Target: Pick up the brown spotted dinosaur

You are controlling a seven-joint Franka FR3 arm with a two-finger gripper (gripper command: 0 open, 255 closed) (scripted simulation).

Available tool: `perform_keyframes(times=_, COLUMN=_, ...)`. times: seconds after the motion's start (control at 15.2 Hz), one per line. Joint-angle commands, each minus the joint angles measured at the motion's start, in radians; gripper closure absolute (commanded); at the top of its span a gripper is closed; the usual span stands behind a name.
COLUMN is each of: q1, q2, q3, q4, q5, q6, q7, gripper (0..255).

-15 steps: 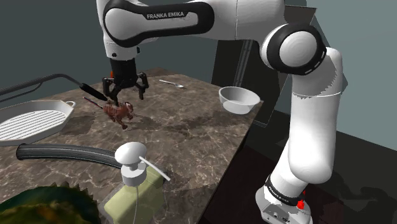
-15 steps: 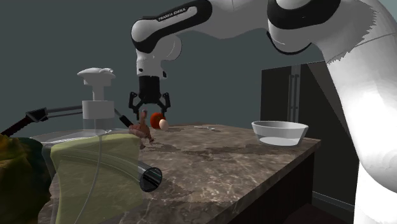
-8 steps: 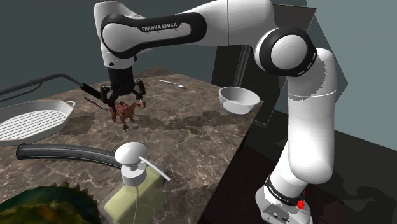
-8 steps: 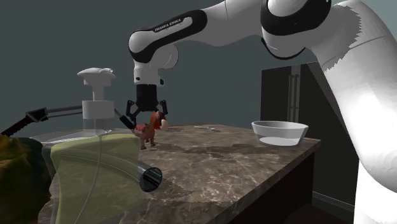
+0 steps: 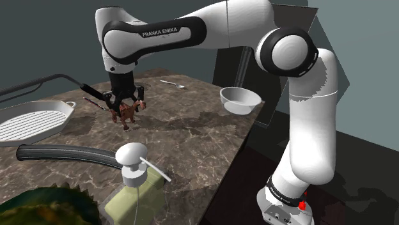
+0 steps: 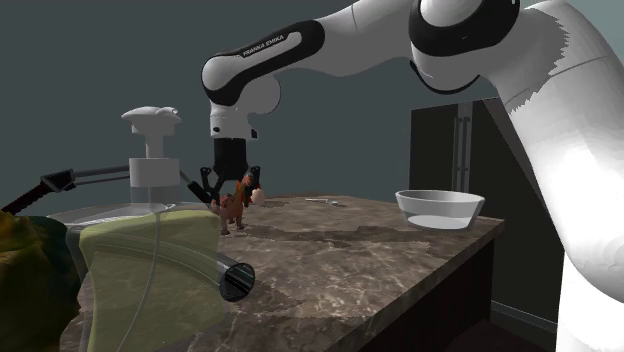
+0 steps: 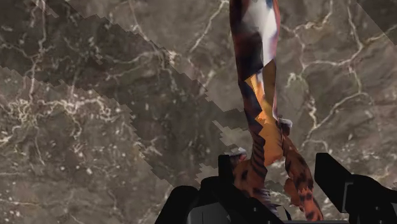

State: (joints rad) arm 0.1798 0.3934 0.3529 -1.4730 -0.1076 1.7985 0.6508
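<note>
Shoulder view: the white arm reaches over the dark marble counter, and the black gripper points straight down over the brown spotted dinosaur. The toy stands on the counter towards this view's left. It lies between a white ridged grill pan further left and a white bowl well apart to the right. A spoon lies behind it. A pump bottle and a black tube occupy the near edge.

Second exterior view: the gripper straddles the dinosaur, whose feet reach the counter top.

Wrist view: the dinosaur sits between the two fingers, which stand apart. One finger lies against the toy, while a thin gap seems to separate the other, so the gripper is partly open and not clamped.
</note>
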Motion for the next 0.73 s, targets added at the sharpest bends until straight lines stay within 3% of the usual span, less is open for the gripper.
perform_keyframes(times=0.0, q1=0.0, q2=0.0, q3=0.0, q4=-0.001, q5=0.0, q6=0.0, q7=0.0, gripper=255)
perform_keyframes(times=0.26, q1=0.0, q2=0.004, q3=0.0, q4=0.003, q5=-0.001, q6=-0.001, q7=-0.001, gripper=255)
perform_keyframes(times=0.66, q1=0.005, q2=0.0, q3=0.002, q4=0.079, q5=0.002, q6=-0.08, q7=-0.002, gripper=255)
